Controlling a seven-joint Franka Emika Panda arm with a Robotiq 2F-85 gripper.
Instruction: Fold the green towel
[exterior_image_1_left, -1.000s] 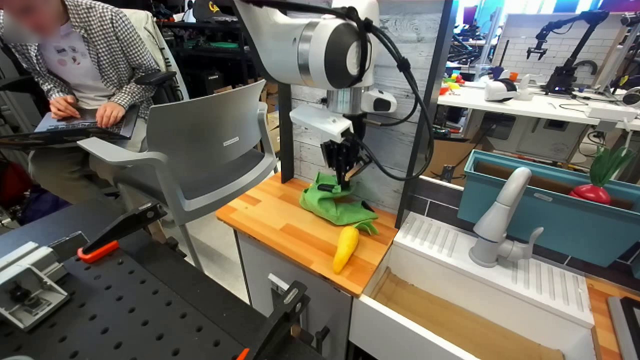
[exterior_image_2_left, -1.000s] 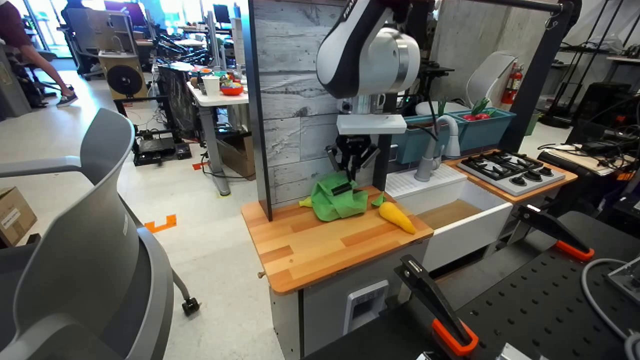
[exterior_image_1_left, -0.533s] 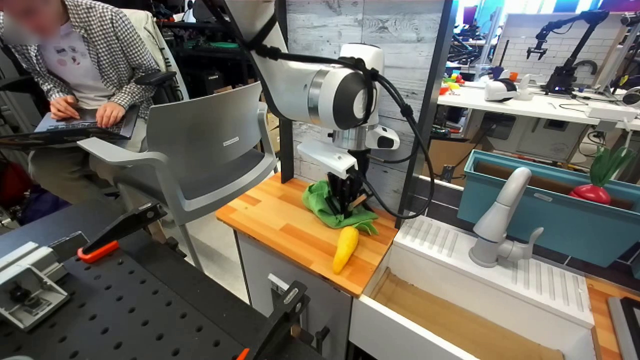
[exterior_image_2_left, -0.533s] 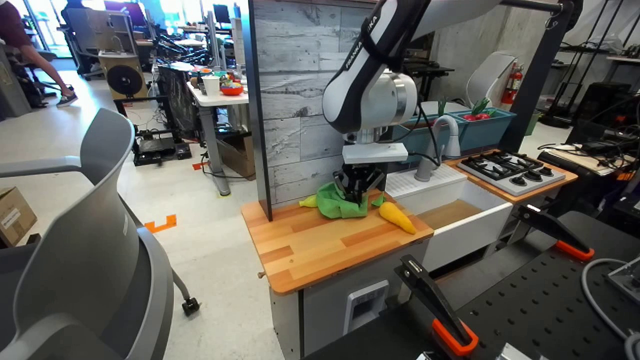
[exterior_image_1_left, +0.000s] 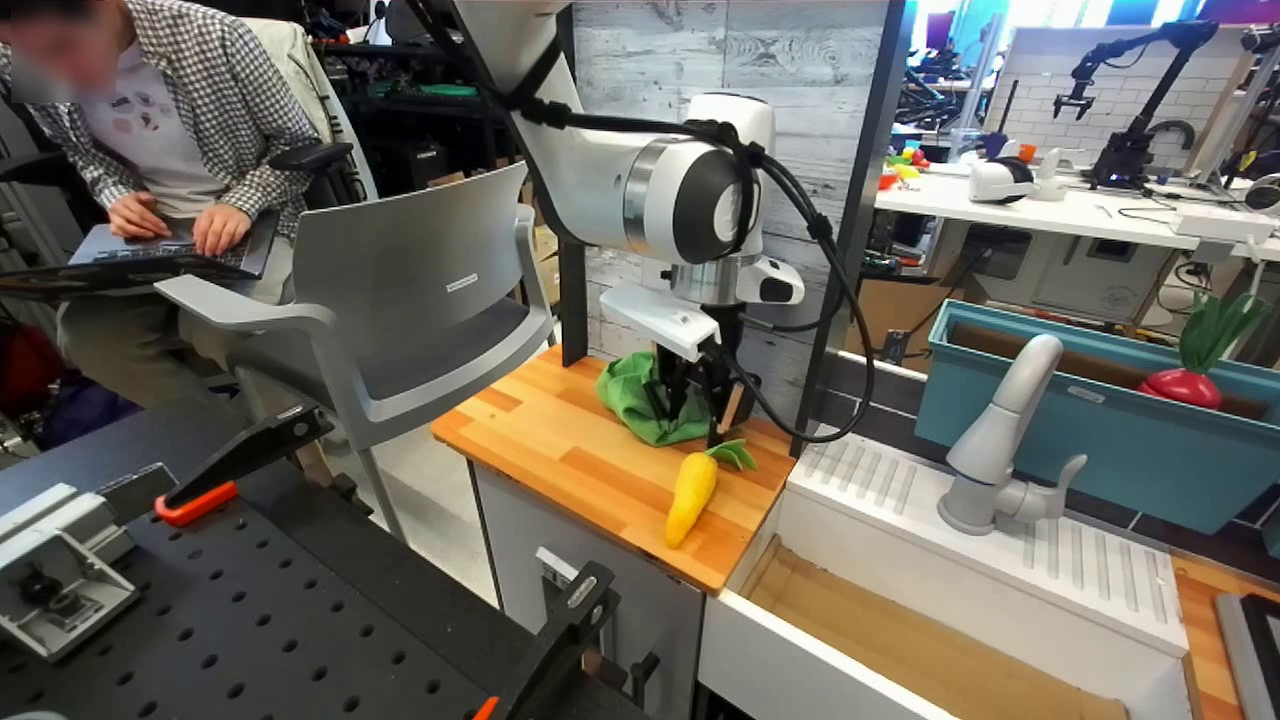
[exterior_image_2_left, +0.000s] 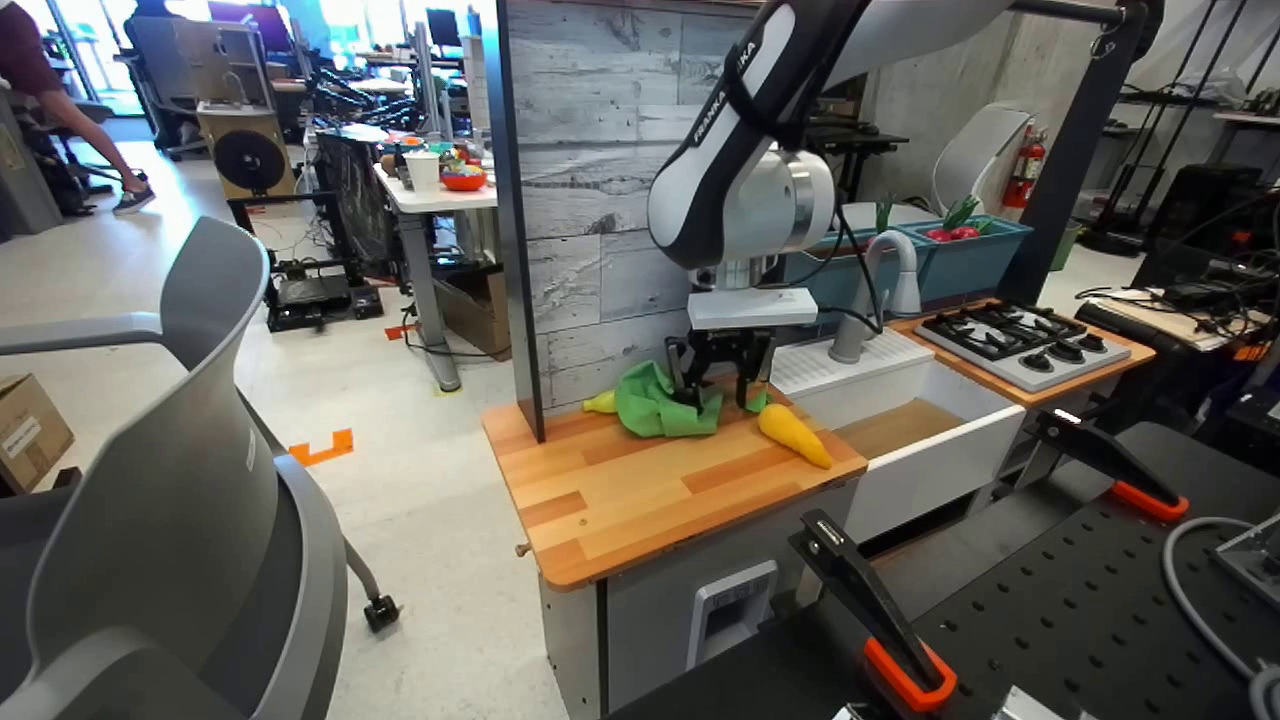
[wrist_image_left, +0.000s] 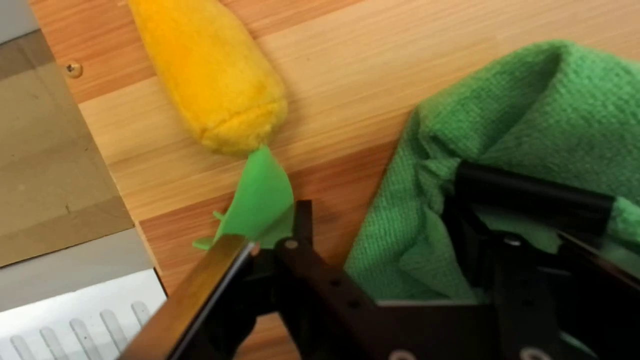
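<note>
The green towel (exterior_image_1_left: 630, 395) lies rumpled on the wooden counter near the panel, and in an exterior view (exterior_image_2_left: 655, 410) it forms a loose heap. My gripper (exterior_image_2_left: 717, 402) stands low over the counter with its fingers spread apart. In the wrist view the gripper (wrist_image_left: 380, 215) has one finger pressed among the folds of the towel (wrist_image_left: 590, 115), with a black bar at its tip. The opposite finger is past the towel's edge, over wood beside a green leaf. Cloth lies under part of the gap, but nothing is pinched.
A yellow plush vegetable (exterior_image_1_left: 693, 500) with green leaves lies close to the gripper. Another yellow piece (exterior_image_2_left: 600, 402) pokes out from behind the towel. The grey-white wood panel (exterior_image_2_left: 600, 220) rises behind; the sink (exterior_image_1_left: 900, 620) and faucet (exterior_image_1_left: 1000, 440) border the counter.
My gripper has come down to the counter and its fingers have parted. The towel, earlier drawn up at the fingers, has settled lower and shifted away from the yellow vegetable, uncovering its leaves.
</note>
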